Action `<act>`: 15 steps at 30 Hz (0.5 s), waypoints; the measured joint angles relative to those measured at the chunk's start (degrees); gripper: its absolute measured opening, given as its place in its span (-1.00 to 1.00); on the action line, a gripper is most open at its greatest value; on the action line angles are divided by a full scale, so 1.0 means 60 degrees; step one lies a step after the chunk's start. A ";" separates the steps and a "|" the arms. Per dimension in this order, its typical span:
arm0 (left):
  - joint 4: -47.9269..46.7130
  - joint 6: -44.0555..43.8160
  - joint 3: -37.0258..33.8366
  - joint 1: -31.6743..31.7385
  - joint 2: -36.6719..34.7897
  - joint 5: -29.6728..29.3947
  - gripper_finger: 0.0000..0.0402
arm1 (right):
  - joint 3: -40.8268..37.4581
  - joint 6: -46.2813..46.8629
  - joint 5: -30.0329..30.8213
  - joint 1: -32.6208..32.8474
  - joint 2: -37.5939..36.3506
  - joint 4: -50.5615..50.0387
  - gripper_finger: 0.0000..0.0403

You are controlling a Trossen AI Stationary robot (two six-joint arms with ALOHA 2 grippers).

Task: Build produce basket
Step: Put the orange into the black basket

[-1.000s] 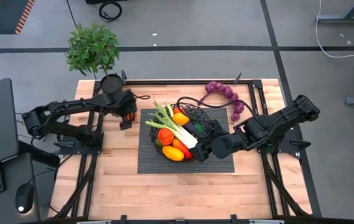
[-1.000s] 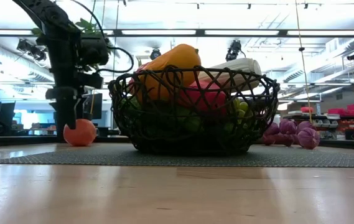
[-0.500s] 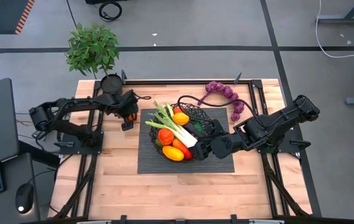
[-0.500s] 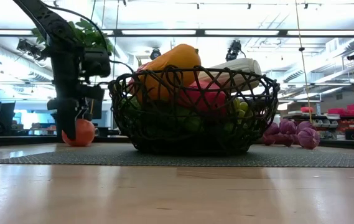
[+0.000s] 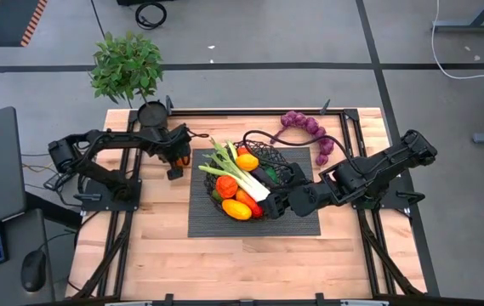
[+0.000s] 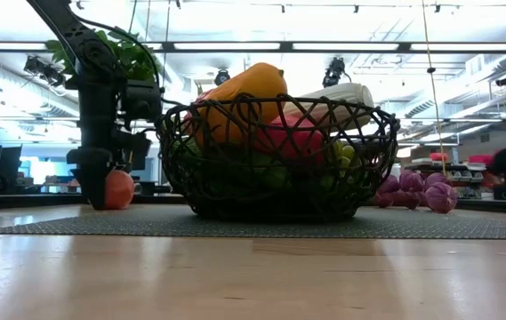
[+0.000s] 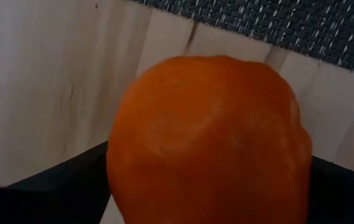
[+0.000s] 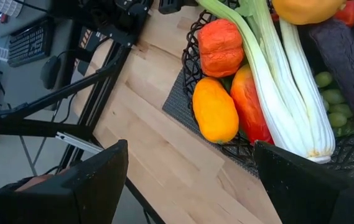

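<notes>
Black wire basket, produce-heaped.

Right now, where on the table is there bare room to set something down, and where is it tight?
Free: the bare wood along the table's near edge, in front of the mat. Crowded: the basket mid-mat, with the right tool at its near side; the left tool over the orange fruit left of the mat; the purple onions at the far right corner.

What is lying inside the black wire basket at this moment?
In the basket: a leek, an orange pepper, a yellow pepper, a lemon and green grapes. Whatever lies beneath them is covered.
</notes>
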 joint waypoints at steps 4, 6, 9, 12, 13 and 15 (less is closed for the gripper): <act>0.0109 0.0050 -0.0007 -0.0004 0.0007 0.0020 0.89 | 0.0000 -0.0022 0.0015 0.0001 0.0000 0.0000 0.73; 0.0181 0.0050 -0.0018 -0.0004 0.0007 0.0029 0.86 | 0.0000 -0.0024 0.0098 -0.0002 0.0000 0.0002 0.73; 0.0185 0.0013 -0.0018 -0.0009 0.0013 0.0029 0.79 | 0.0000 -0.0038 0.0292 -0.0007 0.0000 0.0002 0.73; 0.0095 -0.0112 -0.0017 -0.0033 -0.0019 0.0000 0.70 | 0.0000 -0.0095 0.0335 -0.0007 0.0000 -0.0007 0.73; 0.0010 -0.0135 0.0018 -0.0033 -0.0019 -0.0014 0.67 | 0.0000 -0.0147 0.0353 -0.0007 0.0000 -0.0014 0.73; -0.0280 -0.0154 0.0200 -0.0029 -0.0001 -0.0041 0.62 | 0.0000 -0.0272 0.0353 -0.0007 0.0000 -0.0011 0.73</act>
